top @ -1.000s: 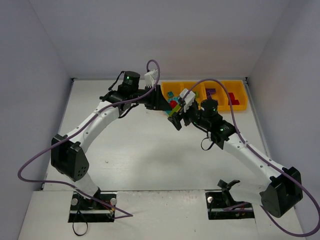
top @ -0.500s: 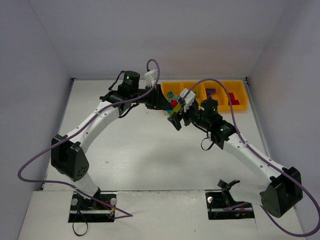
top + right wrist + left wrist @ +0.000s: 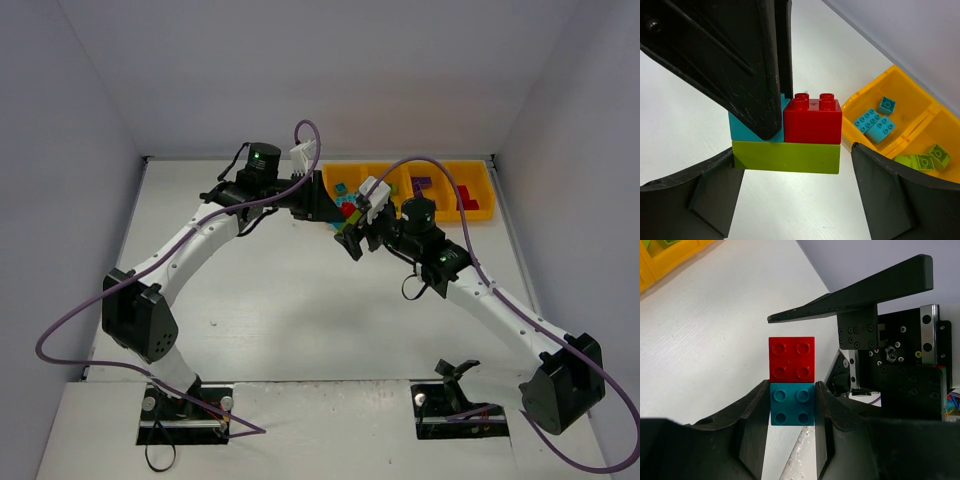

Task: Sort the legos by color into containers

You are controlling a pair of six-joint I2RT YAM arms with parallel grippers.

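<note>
A cluster of legos (image 3: 348,215) hangs above the table just in front of the orange-yellow containers tray (image 3: 485,215). It is a teal brick (image 3: 792,404) and a red brick (image 3: 792,359) side by side on a long lime green brick (image 3: 787,156). My left gripper (image 3: 792,390) is shut on the teal brick. My right gripper (image 3: 792,165) is open around the lime brick. One of its fingers touches the brick's teal end, and a small gap shows at the red end.
In the tray (image 3: 900,80), teal bricks (image 3: 872,122) lie in the end compartment and lime ones (image 3: 925,157) beside them. Purple bricks (image 3: 430,187) and a red one (image 3: 462,195) lie further right. Both arms meet at the tray's left front corner.
</note>
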